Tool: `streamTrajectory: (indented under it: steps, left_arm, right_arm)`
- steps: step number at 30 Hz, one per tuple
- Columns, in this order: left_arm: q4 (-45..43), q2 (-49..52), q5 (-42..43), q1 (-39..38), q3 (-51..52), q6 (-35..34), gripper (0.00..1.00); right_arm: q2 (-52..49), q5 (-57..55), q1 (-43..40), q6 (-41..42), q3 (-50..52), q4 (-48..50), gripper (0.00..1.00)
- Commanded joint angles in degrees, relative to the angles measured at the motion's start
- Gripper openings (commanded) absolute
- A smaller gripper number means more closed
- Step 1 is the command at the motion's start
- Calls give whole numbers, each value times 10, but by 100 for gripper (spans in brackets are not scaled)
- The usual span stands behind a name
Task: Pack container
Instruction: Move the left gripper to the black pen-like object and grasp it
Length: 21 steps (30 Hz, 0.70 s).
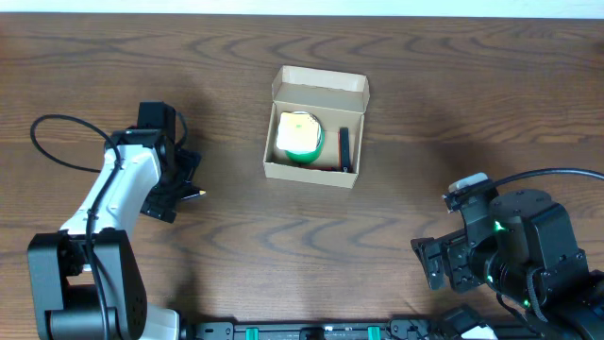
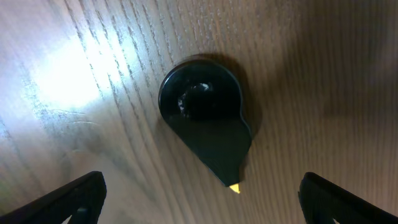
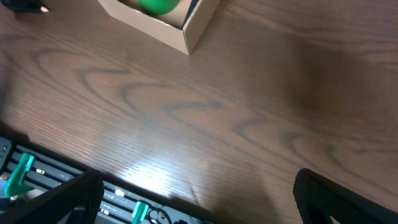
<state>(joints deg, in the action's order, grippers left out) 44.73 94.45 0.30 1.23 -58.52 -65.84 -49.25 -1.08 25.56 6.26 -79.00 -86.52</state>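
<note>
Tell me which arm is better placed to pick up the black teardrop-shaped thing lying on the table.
Left. The left gripper hangs open right above the black teardrop-shaped object, a finger on either side. The right gripper sits far off to the right, past the cardboard box.

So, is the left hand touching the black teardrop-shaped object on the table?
Apart. Left wrist view shows bare wood between the black teardrop-shaped object and both fingers of the left hand.
</note>
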Motion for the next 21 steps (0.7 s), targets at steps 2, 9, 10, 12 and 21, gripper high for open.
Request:
streamTrajectory:
  steps: [2,9,10,12,21]
  left_arm:
    - [-19,7,-3,18,22,-26,100]
    - [-53,26,12,33,36,-43,93]
    - [-58,28,13,33,36,-43,92]
    - [-60,33,12,33,37,-51,92]
    - [-77,75,38,33,37,-53,87]
  right_arm:
    - [0,-5,-4,-8,0,-1,99]
    - [0,-5,-4,-8,0,-1,99]
    - [0,-5,-4,-8,0,-1,99]
    - [0,-5,-4,-8,0,-1,99]
    - [0,-5,-4,-8,0,-1,99]
